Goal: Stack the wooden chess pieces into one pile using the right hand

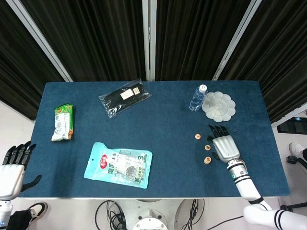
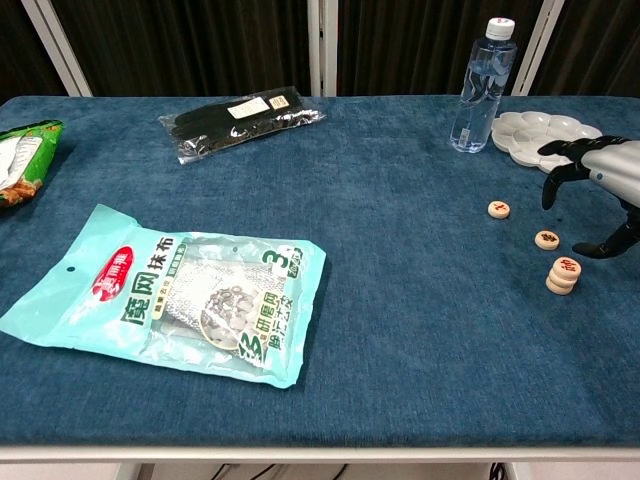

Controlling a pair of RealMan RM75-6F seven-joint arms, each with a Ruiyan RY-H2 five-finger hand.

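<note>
Wooden chess pieces lie on the blue table's right side. One single piece (image 1: 197,137) (image 2: 499,209) sits farthest left. Another single piece (image 1: 207,148) (image 2: 546,239) lies between it and a short stack of pieces (image 1: 207,160) (image 2: 563,274). My right hand (image 1: 224,145) (image 2: 596,178) hovers just right of the middle piece, fingers spread and curved downward, holding nothing. Its thumb reaches toward the stack without touching it. My left hand (image 1: 13,165) hangs off the table's left front corner, fingers apart and empty.
A water bottle (image 1: 197,97) (image 2: 478,86) and a white paint palette (image 1: 218,106) (image 2: 545,136) stand behind the pieces. A teal cloth package (image 1: 118,164) (image 2: 170,290) lies front left, a black packet (image 1: 124,97) at the back, a green snack bag (image 1: 62,122) far left.
</note>
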